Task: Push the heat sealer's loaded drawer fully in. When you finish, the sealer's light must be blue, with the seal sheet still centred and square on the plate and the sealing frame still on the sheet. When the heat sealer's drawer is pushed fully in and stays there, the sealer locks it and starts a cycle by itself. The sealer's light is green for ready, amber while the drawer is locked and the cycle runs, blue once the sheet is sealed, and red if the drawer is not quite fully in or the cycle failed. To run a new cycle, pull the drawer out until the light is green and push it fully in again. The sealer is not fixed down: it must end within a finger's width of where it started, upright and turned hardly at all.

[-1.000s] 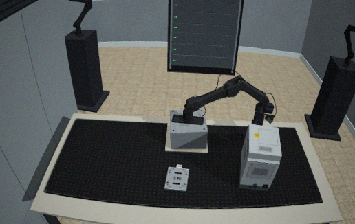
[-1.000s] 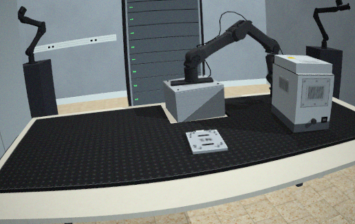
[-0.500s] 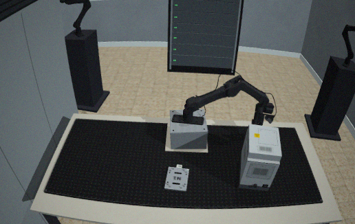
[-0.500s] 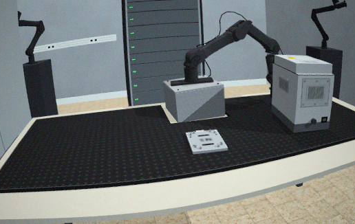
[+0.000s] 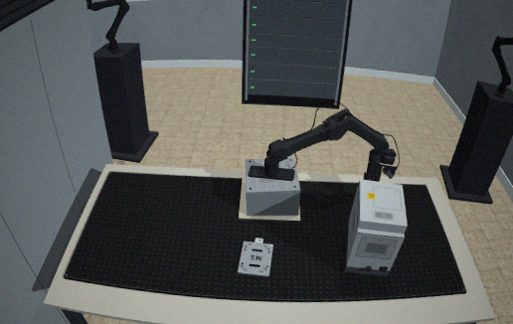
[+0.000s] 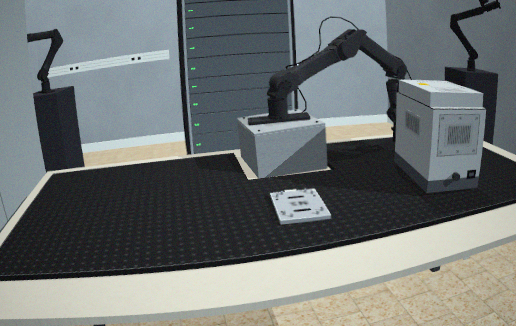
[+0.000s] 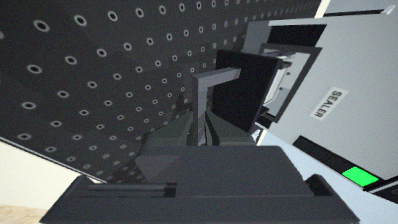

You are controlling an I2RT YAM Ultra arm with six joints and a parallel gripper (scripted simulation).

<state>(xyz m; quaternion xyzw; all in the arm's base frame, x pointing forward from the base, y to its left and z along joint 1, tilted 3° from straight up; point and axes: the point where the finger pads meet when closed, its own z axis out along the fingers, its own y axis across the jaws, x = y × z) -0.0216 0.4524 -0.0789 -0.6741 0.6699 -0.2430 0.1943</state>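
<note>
The surface [image 5: 133,239] is a black perforated mat that fills the lower half of the top view. The sealer [image 5: 378,226] stands upright at the right of it, and the arm [image 5: 317,134] reaches from its grey base [image 5: 272,196] in the centre to the far side of the sealer. A small grey plate [image 5: 256,257] lies apart, in the lower centre.

In the wrist view the sealer face [image 7: 345,100] takes the right side. The drawer [image 7: 245,87] stands out of it at the upper centre, with a dark front panel, so it is not yet fully in. The light [image 7: 360,176] at the lower right is green. The sheet and frame inside the drawer are not visible.

The claw [image 7: 200,131] is nearly closed, and its fingers grip the stem of the grey handle [image 7: 210,95] in the middle of the frame.

To do this step well, I think the push should go straight along the drawer's line, slow and steady, so the loose sealer does not slide or turn and the load does not shift. It should end firmly at the stop.
</note>
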